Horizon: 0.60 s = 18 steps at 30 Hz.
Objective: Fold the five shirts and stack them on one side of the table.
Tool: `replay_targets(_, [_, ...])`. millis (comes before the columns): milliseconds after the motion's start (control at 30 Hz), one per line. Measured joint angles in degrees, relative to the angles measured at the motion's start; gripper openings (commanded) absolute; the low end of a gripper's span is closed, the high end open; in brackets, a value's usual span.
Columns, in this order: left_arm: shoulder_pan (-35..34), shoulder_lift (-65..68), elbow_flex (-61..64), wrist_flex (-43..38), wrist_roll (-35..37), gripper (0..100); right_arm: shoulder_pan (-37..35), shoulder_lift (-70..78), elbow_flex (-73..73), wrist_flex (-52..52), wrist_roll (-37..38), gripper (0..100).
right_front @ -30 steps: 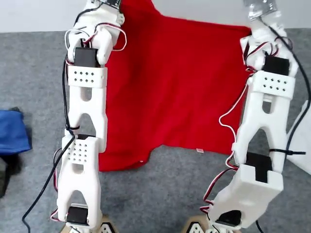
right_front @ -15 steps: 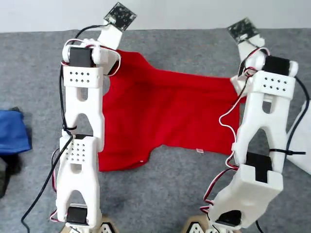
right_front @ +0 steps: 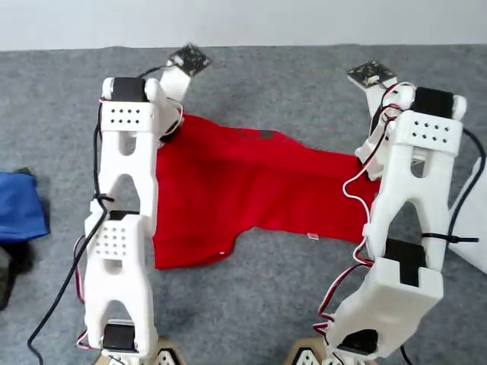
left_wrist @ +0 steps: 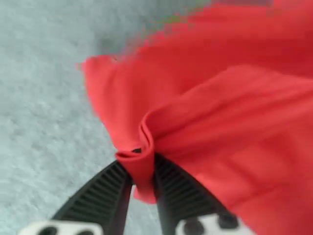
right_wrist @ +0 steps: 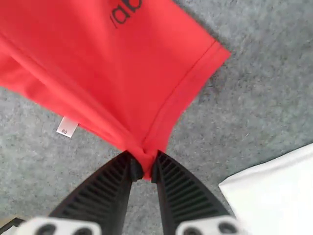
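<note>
Nearest the arm bases, the red shirt (right_front: 251,190) lies with its near edge flat on the grey desk (right_front: 266,304). A small white tag (right_front: 313,236) shows at that edge, and one corner juts toward the base of the left arm (right_front: 125,228). The garment stretches crosswise, its long axis running from one arm to the other. A blue shirt (right_front: 19,205) sits at the desk's left edge, well apart from the red one. A white shirt (right_front: 478,228) lies at the right edge, just beside the right arm (right_front: 415,190).

Farther out, the red cloth's far edge is raised and doubled over itself. The left gripper (left_wrist: 142,169) is clamped on a bunched fold at the far left corner, its jaws nearly together with only cloth between them. The right gripper (right_wrist: 143,171) pinches the far right corner where a stitched edge comes to a point, its jaws likewise closed down on the fabric. Each arm holds its own end, so neither is nearer to the work.

The coming move looks to turn on one relation. The held edge lies on the far side and the free edge on the near side, so drawing both grippers evenly toward the bases should lay the fold along the long axis. Uneven travel could skew the crease. Beyond the grippers, the desk runs on to a pale wall (right_front: 304,23).
</note>
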Motion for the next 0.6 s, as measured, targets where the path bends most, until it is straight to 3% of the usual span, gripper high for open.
replay_targets(267, [-0.09, -10.29, 21.89, 0.0, -5.8, 0, 0.0, 1.67, 6.59, 0.09, 0.97, 1.0])
replay_targets(600, [-0.18, -13.89, 35.96, -0.18, -8.26, 1, 0.0, 1.67, 14.15, 0.09, 4.92, 1.0])
